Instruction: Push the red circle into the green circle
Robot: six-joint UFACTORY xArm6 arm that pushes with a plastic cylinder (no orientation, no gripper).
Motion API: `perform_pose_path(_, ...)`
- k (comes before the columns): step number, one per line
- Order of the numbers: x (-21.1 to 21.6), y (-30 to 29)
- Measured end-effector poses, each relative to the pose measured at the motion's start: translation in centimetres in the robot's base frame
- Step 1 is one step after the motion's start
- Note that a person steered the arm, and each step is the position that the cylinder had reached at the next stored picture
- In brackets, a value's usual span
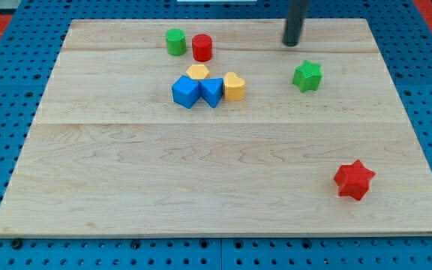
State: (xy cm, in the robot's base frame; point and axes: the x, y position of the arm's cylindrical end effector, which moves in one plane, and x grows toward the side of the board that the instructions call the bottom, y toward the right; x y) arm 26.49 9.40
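red circle (202,47): light, slides easy, shove its right side | green circle (175,42) just beside | my tip (292,43) well right | no jaws here

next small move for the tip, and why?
Probably slide my tip toward the view's left, to just right of the red circle. It now sits well right of it, touching nothing. The green circle lies just left of the red one, so a leftward push should close the gap.

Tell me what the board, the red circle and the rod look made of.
Board: pale wood, matte, with visible grain and plank seams. Red circle: probably painted wood or plastic, smooth even colour; can't tell which. My tip: dark, smooth rod, likely metal or plastic; unclear.
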Motion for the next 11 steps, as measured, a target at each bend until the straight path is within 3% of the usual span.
perform_pose_path(1, 1.8, -6.8)
perform_pose_path(2, 4.3, -8.2)
perform_pose_path(8, 2.7, -11.3)
perform_pose_path(9, 2.7, -8.9)
perform_pose_path(10, 3.7, 0.0)
perform_pose_path(11, 7.6, 3.6)
